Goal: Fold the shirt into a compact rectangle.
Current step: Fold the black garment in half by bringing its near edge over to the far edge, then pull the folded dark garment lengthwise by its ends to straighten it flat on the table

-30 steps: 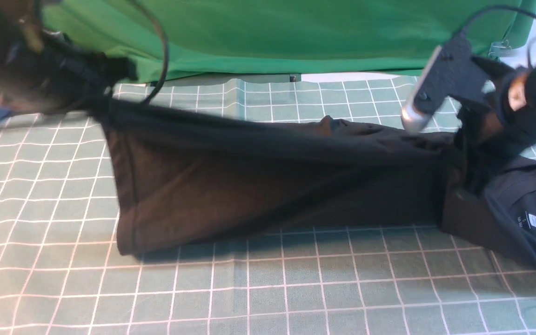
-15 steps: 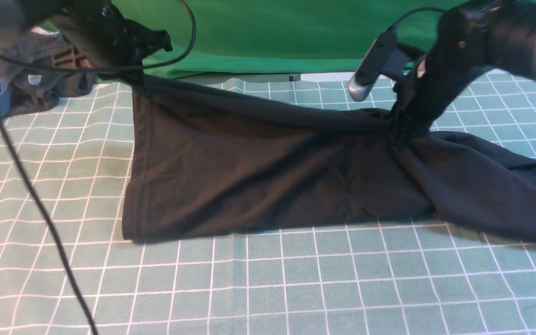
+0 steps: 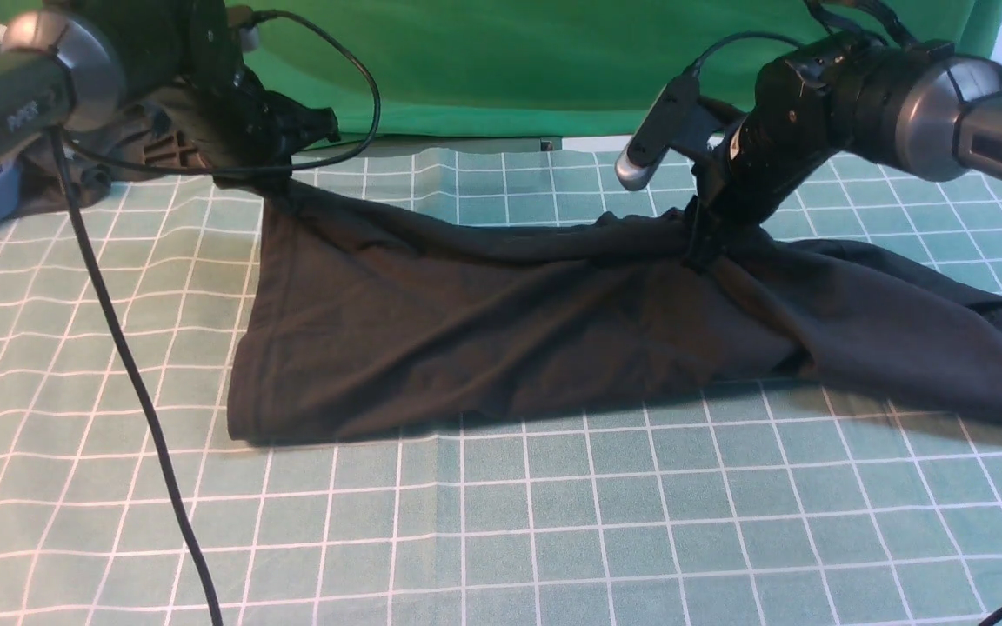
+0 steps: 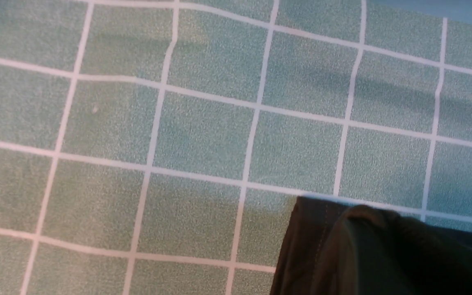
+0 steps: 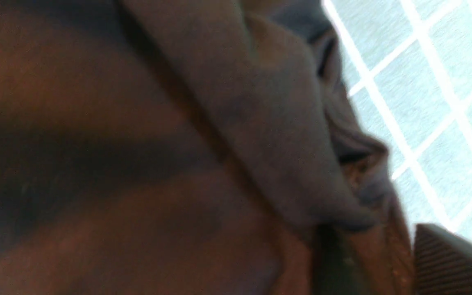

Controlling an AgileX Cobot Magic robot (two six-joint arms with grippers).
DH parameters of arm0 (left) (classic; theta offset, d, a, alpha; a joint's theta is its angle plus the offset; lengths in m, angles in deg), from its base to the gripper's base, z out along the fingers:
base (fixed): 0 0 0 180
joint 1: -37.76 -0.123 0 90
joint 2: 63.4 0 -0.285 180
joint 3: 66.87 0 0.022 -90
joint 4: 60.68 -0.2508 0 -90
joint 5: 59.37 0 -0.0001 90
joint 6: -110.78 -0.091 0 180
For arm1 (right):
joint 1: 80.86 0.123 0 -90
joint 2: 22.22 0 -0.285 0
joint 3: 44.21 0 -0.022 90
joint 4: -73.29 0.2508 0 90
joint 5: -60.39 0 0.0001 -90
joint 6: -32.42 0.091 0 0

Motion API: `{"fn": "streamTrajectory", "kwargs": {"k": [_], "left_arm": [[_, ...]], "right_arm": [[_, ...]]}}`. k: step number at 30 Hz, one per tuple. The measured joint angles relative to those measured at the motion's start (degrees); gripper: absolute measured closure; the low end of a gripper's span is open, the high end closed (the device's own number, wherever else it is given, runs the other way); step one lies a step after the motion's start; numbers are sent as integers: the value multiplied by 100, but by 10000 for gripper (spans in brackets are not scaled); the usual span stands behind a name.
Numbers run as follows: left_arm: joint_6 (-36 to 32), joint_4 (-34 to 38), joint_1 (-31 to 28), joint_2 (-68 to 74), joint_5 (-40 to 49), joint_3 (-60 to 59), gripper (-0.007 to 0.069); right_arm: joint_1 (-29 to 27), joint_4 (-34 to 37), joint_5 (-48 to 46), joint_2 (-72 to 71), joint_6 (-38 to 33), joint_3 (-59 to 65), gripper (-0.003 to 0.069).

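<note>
Sagging doubled, the shirt (image 3: 484, 330) spans from beneath the left hand (image 3: 268, 174) to beneath the right hand (image 3: 701, 250). Both sit low over the gridded surface (image 3: 501, 539), probably so the fold settles; whether either hand grips, we cannot tell.

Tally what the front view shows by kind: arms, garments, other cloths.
Arms: 2, left arm, right arm.
Garments: 2, black shirt, grey garment partly hidden behind the left arm.
Other cloths: 2, green backdrop, checked mat.
Total: 6. A blue sliver at far left is too hidden to count.
</note>
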State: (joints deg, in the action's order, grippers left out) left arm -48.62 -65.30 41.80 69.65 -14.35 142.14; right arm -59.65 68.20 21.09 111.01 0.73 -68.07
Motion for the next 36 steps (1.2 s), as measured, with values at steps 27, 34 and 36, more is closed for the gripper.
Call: {"fn": "streamTrajectory", "kwargs": {"k": [27,34,36], "left_arm": [[-1697,1236,1498,-918,2463,278,621],[-1661,1152,1707,-1025,1825,-1442,620],[-1619,1026,1673,-1025,1563,-1840,619]], "right_arm": [[-2297,545,-2977,-2485,1734,1539,557],[-2510,729,-2145,-2228,1575,2158,216],[-2510,846,-1860,-2075,1508,2171,168]]}}
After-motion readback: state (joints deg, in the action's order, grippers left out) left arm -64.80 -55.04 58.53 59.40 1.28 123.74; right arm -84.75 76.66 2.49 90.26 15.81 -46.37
